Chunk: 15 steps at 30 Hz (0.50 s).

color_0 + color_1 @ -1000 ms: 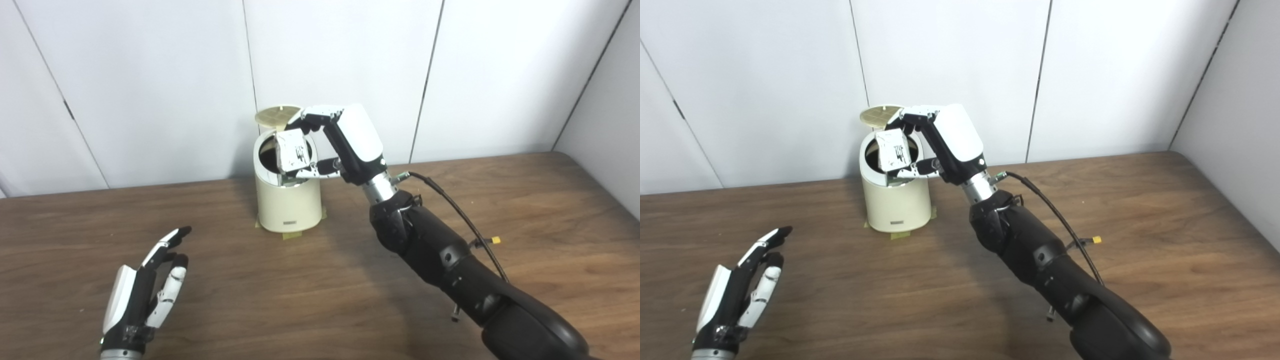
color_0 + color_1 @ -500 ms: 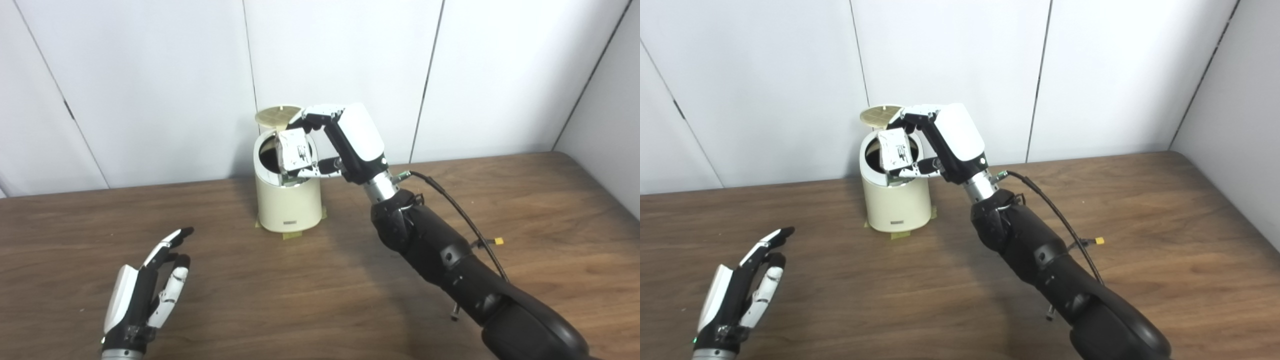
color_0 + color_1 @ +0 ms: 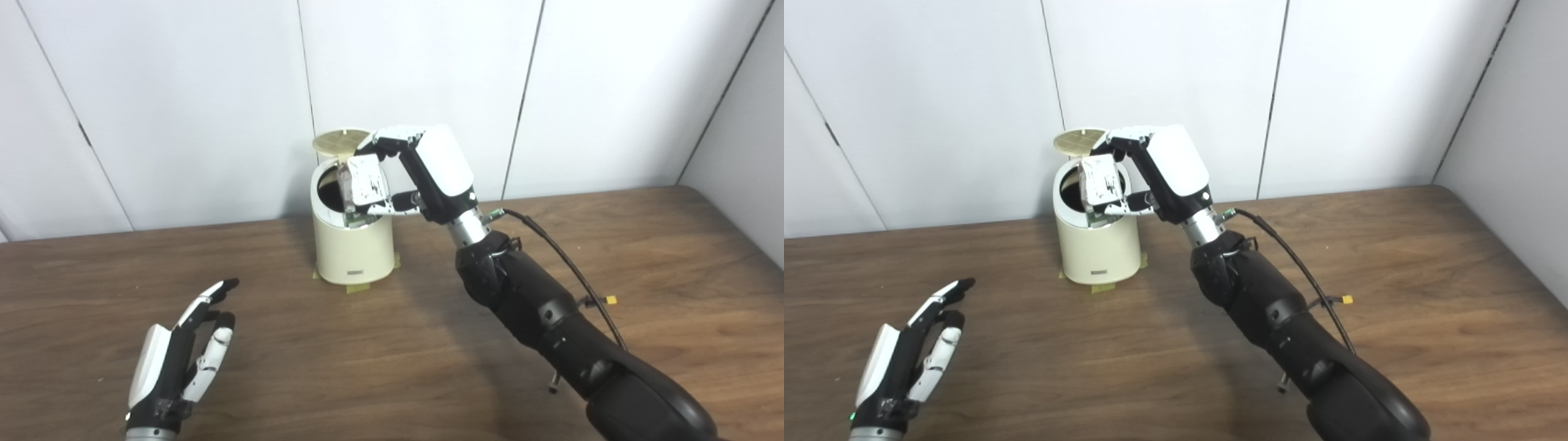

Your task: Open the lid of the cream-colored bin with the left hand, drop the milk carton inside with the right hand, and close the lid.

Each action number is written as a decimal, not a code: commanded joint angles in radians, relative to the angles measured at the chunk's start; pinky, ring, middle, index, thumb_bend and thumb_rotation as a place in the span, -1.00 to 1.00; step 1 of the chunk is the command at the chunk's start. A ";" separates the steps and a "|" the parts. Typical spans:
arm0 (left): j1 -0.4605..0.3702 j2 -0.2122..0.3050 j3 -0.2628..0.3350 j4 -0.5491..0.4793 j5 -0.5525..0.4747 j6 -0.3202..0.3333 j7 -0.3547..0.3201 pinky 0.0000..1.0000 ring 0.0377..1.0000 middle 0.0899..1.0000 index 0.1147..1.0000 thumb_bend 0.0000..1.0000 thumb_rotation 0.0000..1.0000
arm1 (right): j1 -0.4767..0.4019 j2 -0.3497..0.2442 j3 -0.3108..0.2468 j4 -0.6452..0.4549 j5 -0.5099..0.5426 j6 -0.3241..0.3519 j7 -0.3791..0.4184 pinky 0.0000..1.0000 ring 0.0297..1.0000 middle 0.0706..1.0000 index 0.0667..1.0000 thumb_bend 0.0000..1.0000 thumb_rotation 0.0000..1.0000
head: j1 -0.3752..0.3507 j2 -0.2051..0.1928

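The cream-colored bin (image 3: 353, 248) stands at the back of the wooden table, near the wall. Its round lid (image 3: 339, 141) is tipped up behind the dark opening. My right hand (image 3: 422, 171) is shut on the white milk carton (image 3: 364, 184) and holds it tilted over the right part of the bin's mouth. The carton's lower end hangs just inside the rim. My left hand (image 3: 180, 352) rests low at the front left, open and holding nothing, well away from the bin.
Yellow tape patches (image 3: 357, 287) show under the bin's base. A black cable (image 3: 566, 260) with a yellow tag runs along my right forearm. White wall panels rise close behind the bin. Bare wooden tabletop (image 3: 343, 361) lies between my two arms.
My right hand has shifted only a touch to the right with the carton, which now tilts a bit more over the bin's mouth. The left hand has hardly moved.
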 commanded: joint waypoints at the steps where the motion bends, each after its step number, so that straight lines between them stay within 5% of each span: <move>1: 0.006 -0.018 -0.011 0.007 0.006 -0.031 0.026 0.57 0.72 0.73 0.68 -0.20 1.00 | -0.049 -0.002 -0.028 -0.011 -0.002 -0.010 -0.029 -0.20 -0.14 -0.13 -0.10 0.04 -1.00 | 0.000 0.000; 15: 0.008 -0.020 -0.014 0.007 0.014 -0.035 0.032 0.56 0.72 0.73 0.68 -0.25 1.00 | -0.050 0.021 -0.058 0.001 -0.040 0.007 -0.071 -0.29 -0.18 -0.18 -0.06 0.04 -1.00 | 0.002 0.000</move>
